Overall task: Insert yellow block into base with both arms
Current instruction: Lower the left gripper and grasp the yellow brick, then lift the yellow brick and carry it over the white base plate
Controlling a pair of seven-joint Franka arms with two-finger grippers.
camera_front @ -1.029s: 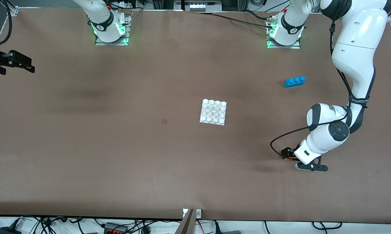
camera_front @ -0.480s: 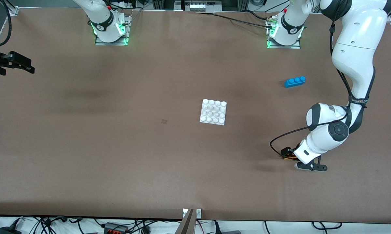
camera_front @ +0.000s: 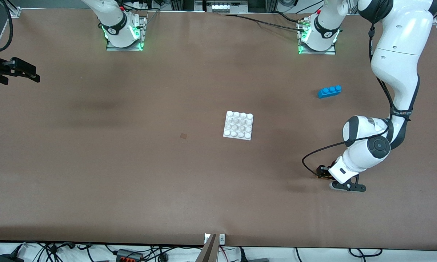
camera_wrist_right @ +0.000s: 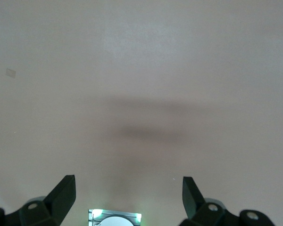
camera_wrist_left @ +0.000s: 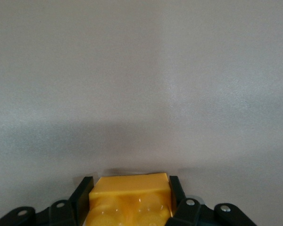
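The yellow block (camera_wrist_left: 130, 195) sits between the fingers of my left gripper (camera_wrist_left: 129, 187), which is shut on its two sides. In the front view my left gripper (camera_front: 323, 174) is low at the table, near the left arm's end and nearer to the camera than the base; the wrist hides most of the block there. The white studded base (camera_front: 239, 125) lies flat at the table's middle. My right gripper (camera_front: 20, 71) is open and empty, up in the air over the right arm's end of the table; in its wrist view (camera_wrist_right: 128, 188) bare table and a white arm base on its metal mount show.
A blue three-stud brick (camera_front: 329, 91) lies toward the left arm's end, farther from the camera than the left gripper. A small dark mark (camera_front: 183, 136) is on the table beside the base. The left arm's black cable (camera_front: 307, 160) loops beside its gripper.
My left gripper has shifted very slightly at the block, and less yellow shows in the front view. The right gripper has barely drifted.
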